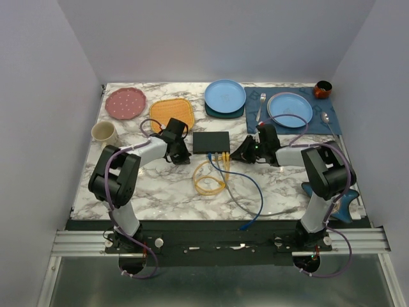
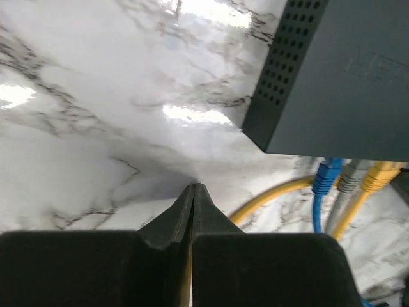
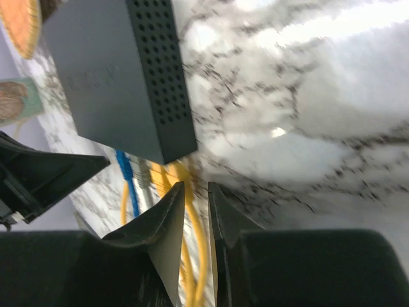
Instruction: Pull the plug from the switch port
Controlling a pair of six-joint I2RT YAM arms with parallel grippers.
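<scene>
Matte black, flat and boxy w/ a perforated side wall, the switch (image 1: 211,142) is seen at frame centre on the glossy marbled table (image 1: 160,198), between both grippers. Blue plug (image 2: 327,174), grey plug (image 2: 350,181) and yellow plug (image 2: 378,176) are seated along its near edge. Left gripper (image 2: 193,190) is pressed fully together, nothing held. Right gripper (image 3: 197,192) is parted by a narrow slit, nothing clamped; yellow cable (image 3: 195,268) is glimpsed thru the gap.

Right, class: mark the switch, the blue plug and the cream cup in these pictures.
switch (image 1: 211,142), top external view, centre of its black top.
blue plug (image 2: 327,174), left wrist view, the connector body below the switch's edge.
cream cup (image 1: 103,132), top external view, on its opening.
</scene>
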